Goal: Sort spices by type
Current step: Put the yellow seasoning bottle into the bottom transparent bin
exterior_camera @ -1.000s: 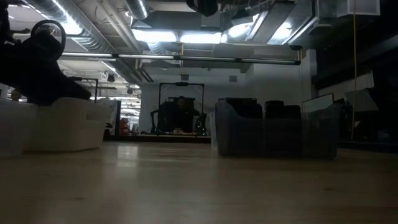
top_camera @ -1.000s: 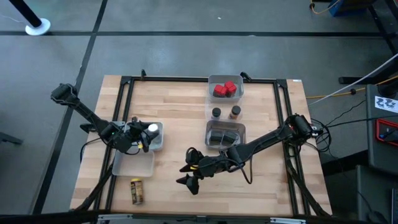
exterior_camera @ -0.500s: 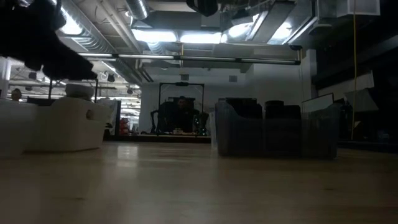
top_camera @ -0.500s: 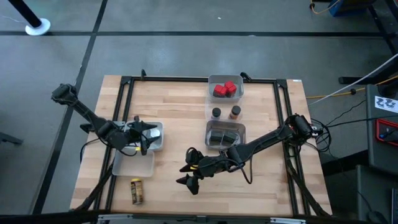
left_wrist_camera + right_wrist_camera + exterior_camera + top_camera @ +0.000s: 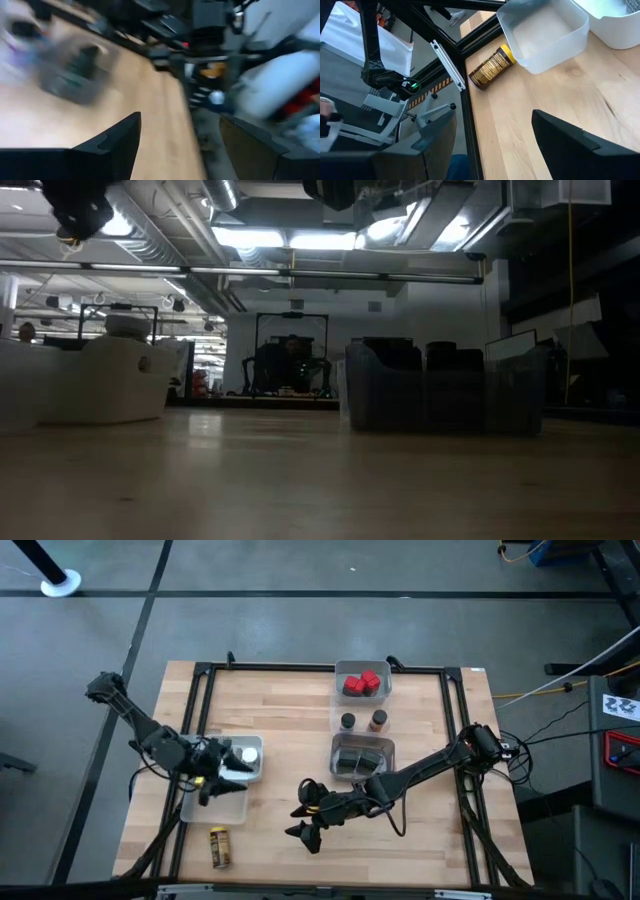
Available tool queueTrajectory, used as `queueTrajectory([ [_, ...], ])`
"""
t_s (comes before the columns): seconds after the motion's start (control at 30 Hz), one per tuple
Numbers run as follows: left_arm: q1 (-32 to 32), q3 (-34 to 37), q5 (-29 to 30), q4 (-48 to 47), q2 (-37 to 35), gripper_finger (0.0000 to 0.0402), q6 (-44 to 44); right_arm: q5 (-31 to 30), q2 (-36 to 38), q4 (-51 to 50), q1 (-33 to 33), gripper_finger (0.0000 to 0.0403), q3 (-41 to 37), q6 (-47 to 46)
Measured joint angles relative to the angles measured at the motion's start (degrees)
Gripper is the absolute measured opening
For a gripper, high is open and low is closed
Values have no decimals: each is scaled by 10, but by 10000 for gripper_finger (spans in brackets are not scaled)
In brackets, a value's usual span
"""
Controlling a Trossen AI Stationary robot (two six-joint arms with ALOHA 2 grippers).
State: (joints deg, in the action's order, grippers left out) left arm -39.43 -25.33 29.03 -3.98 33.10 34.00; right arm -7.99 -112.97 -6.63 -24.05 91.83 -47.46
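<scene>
My left gripper (image 5: 220, 780) (image 5: 180, 125) is open and hangs above two clear trays on the table's left. A white-lidded jar (image 5: 248, 753) (image 5: 127, 326) stands in the farther tray (image 5: 238, 743). The nearer tray (image 5: 215, 804) (image 5: 545, 32) holds nothing. A yellow-capped jar (image 5: 219, 847) (image 5: 491, 67) lies on its side near the near edge. My right gripper (image 5: 298, 821) (image 5: 492, 125) is open and waits above mid-table, facing that jar. Red boxes (image 5: 362, 683) sit in a far tray. Two small round jars (image 5: 362, 721) stand in a clear tray, and a grey tray (image 5: 362, 755) holds grey jars.
A black frame rail (image 5: 205, 710) runs around the tabletop. Bare wood lies between the left trays and the centre column of trays, and along the near edge to the right of the yellow-capped jar. The room beyond holds benches and equipment.
My left gripper has risen off the white-lidded jar in the farther left tray and drawn back toward the near edge, over the nearer tray. The jar stays standing in its tray. My right arm has kept still.
</scene>
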Motion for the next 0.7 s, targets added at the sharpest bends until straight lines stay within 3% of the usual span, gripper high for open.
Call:
queueTrajectory([
  [0.27,-46,-6,-82,-8,9,251,196,0,0,0,0,259,0,0],
  [0.5,-87,-7,-128,-21,63,251,410,0,0,-9,0,259,0,1],
  [0.7,-117,-44,-253,-62,134,251,674,0,0,-14,0,259,0,13],
])
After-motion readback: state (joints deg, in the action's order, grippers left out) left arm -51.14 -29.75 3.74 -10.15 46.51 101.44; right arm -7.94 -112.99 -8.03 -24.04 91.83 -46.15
